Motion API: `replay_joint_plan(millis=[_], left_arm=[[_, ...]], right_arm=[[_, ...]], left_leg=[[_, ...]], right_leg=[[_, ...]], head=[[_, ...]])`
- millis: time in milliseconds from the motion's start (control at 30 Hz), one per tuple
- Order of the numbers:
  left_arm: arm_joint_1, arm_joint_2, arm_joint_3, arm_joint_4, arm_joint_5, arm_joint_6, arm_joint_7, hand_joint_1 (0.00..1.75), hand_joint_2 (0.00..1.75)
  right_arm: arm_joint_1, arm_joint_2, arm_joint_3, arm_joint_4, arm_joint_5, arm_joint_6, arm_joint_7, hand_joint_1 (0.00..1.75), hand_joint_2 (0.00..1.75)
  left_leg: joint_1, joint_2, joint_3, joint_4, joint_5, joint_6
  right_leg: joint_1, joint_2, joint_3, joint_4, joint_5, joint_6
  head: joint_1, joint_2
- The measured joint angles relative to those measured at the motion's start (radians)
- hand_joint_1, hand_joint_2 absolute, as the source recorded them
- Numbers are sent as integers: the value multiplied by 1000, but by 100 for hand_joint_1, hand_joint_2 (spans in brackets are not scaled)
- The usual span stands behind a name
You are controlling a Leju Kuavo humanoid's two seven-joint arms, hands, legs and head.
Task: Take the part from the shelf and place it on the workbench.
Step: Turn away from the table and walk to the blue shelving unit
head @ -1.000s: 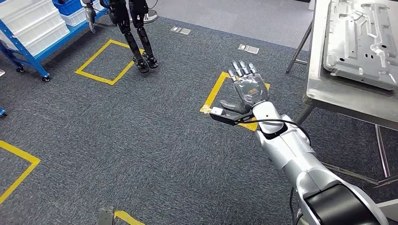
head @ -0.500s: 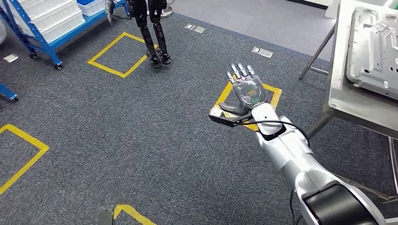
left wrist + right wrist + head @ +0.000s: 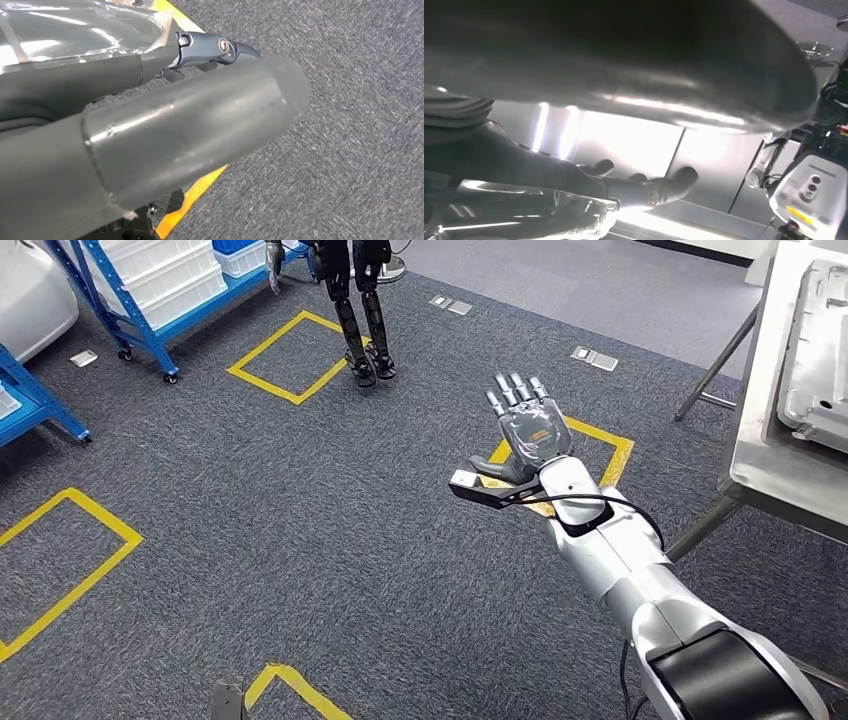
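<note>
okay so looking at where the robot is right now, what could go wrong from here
1. The right robot hand is stretched out open over the carpet; while turning it could clip the workbench leg close beside it.
2. Another robot stands by the blue shelf, so walking there risks a bump.
3. The cable looping off the wrist could snag.

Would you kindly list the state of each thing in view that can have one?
right hand: open, fingers spread, holding nothing, raised over the carpet
left hand: holding nothing that shows; open or shut unclear
metal part: lying flat on the workbench
white bins: stacked on the blue shelf
</note>
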Motion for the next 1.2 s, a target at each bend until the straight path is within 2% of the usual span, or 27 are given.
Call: replay_joint_plan(millis=[67,100,133,167,200,267,333,367,400,467,533,600,633,667,700,767,833,900,967,1000,1033,1067,1100,1133,1167,1200], left_arm=[[1,0,-1,0,0,-1,0,0,0],[1,0,-1,0,0,-1,0,0,0],[1,0,-2,0,0,-1,-1,0,0],[1,1,-3,0,0,-1,-1,0,0],[1,2,-4,0,0,-1,-1,0,0],[1,3,-6,0,0,-1,-1,0,0],[-1,2,-7,0,0,-2,-2,0,0],[-1,1,-7,0,0,-3,-2,0,0],[-1,1,-7,0,0,-3,-2,0,0],[-1,1,-7,0,0,-4,-2,0,0],[-3,1,-7,0,0,-5,-2,0,0],[-4,2,-8,0,0,-6,-2,0,0],[-3,1,-8,0,0,-7,-2,0,0],[-2,2,-7,0,0,-7,-2,0,0],[-2,2,-7,0,0,-7,-2,0,0],[-2,2,-8,0,0,-7,-2,0,0],[-2,1,-8,0,0,-7,-2,0,0],[-1,0,-8,0,0,-8,-2,0,0],[1,1,-8,0,0,-8,-2,0,0],[1,1,-8,0,0,-8,-2,0,0],[2,1,-8,0,0,-8,-2,0,0],[3,2,-8,0,1,-8,-2,0,0],[3,2,-8,0,1,-8,-2,0,0],[3,2,-8,0,1,-8,-2,0,0],[3,2,-8,0,1,-8,-2,0,0],[3,3,-8,0,1,-8,-2,0,0]], right_arm=[[0,0,0,1,0,0,-3,0,0],[1,0,0,1,0,0,-4,0,0],[3,0,0,2,0,0,-4,0,0],[4,0,0,2,0,0,-4,0,0],[6,0,0,2,0,0,-4,0,0],[5,-1,0,3,0,0,-4,0,0],[5,-3,0,3,0,0,-5,0,0],[5,-4,-1,3,0,0,-5,0,0],[5,-4,-1,3,0,0,-4,0,0],[5,-6,-1,3,0,-1,-4,0,0],[6,-8,-1,3,0,-2,-2,0,0],[10,-13,-1,3,0,-2,-1,0,0],[14,-15,-1,3,0,-2,-1,0,0],[18,-17,-1,3,0,-2,-1,0,0],[20,-18,-1,3,0,-3,-2,0,0],[20,-20,-1,2,0,-4,-3,0,0],[18,-20,0,1,0,-7,-6,0,0],[18,-19,1,0,0,-10,-8,0,0],[18,-17,3,0,0,-13,-8,0,0],[18,-16,4,-1,0,-15,-9,0,0],[18,-15,5,-1,0,-18,-9,0,0],[18,-14,6,-2,0,-20,-9,0,0],[19,-13,7,-2,0,-21,-9,0,0],[20,-12,8,-2,0,-22,-9,0,0],[21,-12,9,-2,0,-22,-9,0,0],[22,-12,10,-2,0,-22,-9,0,0]], left_leg=[[-2,24,-46,113,-67,-6],[-1,27,-73,176,-93,-9],[1,28,-91,218,-105,-11],[3,30,-93,225,-97,-14],[6,35,-77,191,-72,-17],[11,66,-14,65,-14,-24],[11,90,20,-13,7,-20],[7,90,21,-20,5,-14],[6,80,19,-22,7,-5],[4,66,21,-26,11,11],[6,53,23,-31,15,27],[5,38,21,-32,17,36],[5,30,21,-32,17,37],[4,21,20,-32,18,38],[3,13,21,-32,19,38],[3,0,21,-31,21,35],[1,-9,19,-31,24,28],[-1,-16,19,-35,29,17],[-1,-13,16,-33,26,7],[-2,-3,8,-14,10,3],[-2,8,-7,25,-17,-2],[-2,20,-31,84,-51,-6],[-1,24,-60,151,-84,-11],[1,26,-86,208,-105,-16],[4,28,-100,236,-108,-20],[8,31,-94,223,-91,-24]], right_leg=[[-2,-7,1,-1,2,-9],[-2,-11,1,-1,1,-10],[-2,-15,1,-1,1,-10],[-3,-20,1,-1,0,-10],[-3,-25,1,0,-1,-10],[1,-33,1,6,-7,-4],[12,-42,-2,13,-14,7],[19,-48,-3,13,-15,11],[22,-55,-2,12,-16,14],[21,-54,-8,22,-27,22],[13,-31,-44,99,-67,23],[9,-14,-109,235,-119,21],[8,-10,-134,285,-134,23],[8,-8,-143,302,-134,28],[8,-5,-130,275,-119,34],[7,10,-62,137,-66,42],[12,25,-9,32,-28,34],[19,23,0,13,-17,22],[8,13,2,5,-8,7],[2,7,4,1,-4,-3],[-4,1,5,-2,-1,-11],[-3,-3,6,-3,0,-16],[-3,-8,6,-3,-1,-19],[-3,-14,6,-2,-1,-20],[-3,-19,6,-2,-1,-20],[-3,-25,6,-1,-2,-19]], head=[[-4,0],[-6,0],[-6,0],[-6,0],[-6,0],[-7,0],[-7,0],[-6,0],[-4,0],[-1,0],[0,0],[1,0],[0,0],[0,0],[0,0],[0,0],[0,0],[-1,0],[-2,0],[-3,0],[-6,0],[-7,0],[-9,0],[-10,0],[-9,0],[-10,0]])
